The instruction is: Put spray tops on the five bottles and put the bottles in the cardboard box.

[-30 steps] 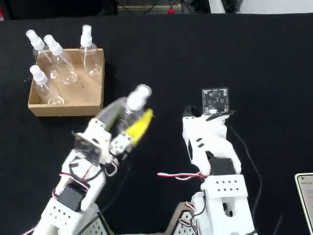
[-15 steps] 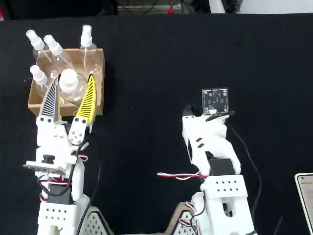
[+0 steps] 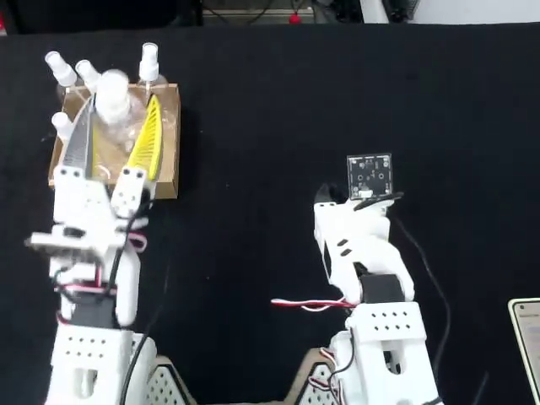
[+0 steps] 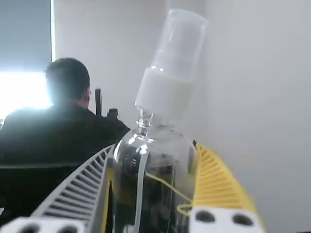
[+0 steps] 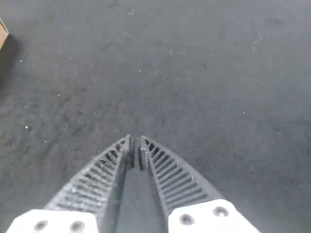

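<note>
My left gripper (image 3: 116, 131) is shut on a clear bottle (image 3: 115, 110) with a white spray top (image 4: 171, 73), holding it upright above the cardboard box (image 3: 165, 181) at the table's far left. In the left wrist view the bottle (image 4: 148, 179) sits between the grey and yellow fingers. Three more capped bottles stand in the box: two at its far left (image 3: 59, 67) (image 3: 84, 71) and one at its far right corner (image 3: 149, 61). Another cap (image 3: 61, 125) peeks out at the box's left side. My right gripper (image 5: 135, 151) is shut on nothing, low over the black table mid-right.
The black tabletop (image 3: 278, 101) stretches bare between the box and the right arm (image 3: 359, 245). A white object (image 3: 527, 325) lies at the table's right edge. A corner of the box (image 5: 2, 34) shows in the right wrist view.
The left arm has carried the bottle from the table's middle leftward and farther back, so it now hangs over the box. The right arm has stayed still.
</note>
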